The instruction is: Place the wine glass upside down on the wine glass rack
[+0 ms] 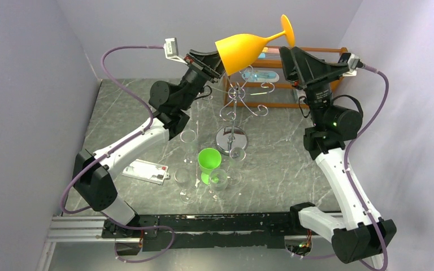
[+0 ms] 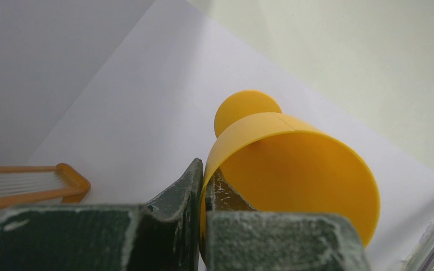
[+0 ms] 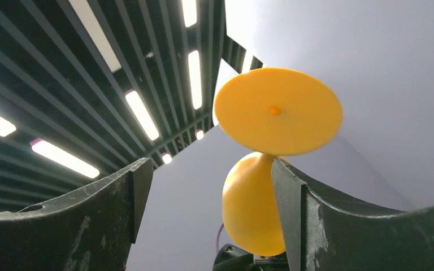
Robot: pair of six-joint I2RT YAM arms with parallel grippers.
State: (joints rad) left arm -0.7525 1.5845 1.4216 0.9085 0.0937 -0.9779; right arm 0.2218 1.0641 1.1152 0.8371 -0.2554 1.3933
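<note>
A yellow wine glass [image 1: 246, 52] hangs high above the table, tilted nearly on its side, bowl to the left and foot to the right. My left gripper [image 1: 217, 65] is shut on the bowl's rim [image 2: 299, 175], one finger inside and one outside [image 2: 203, 169]. My right gripper [image 1: 287, 53] is open just under the foot [image 3: 277, 110]; the stem lies close beside its right finger [image 3: 285, 186], off to one side of the gap [image 3: 209, 169]. The chrome wire rack [image 1: 237, 104] stands below on its shiny disc base [image 1: 231, 138], with nothing hanging on it.
A brown wooden shelf rack [image 1: 294, 84] stands at the back right. A green plastic glass [image 1: 209, 161] and several clear glasses [image 1: 185, 183] stand in front of the rack's base. A white flat device [image 1: 144, 171] lies front left. Walls close in on both sides.
</note>
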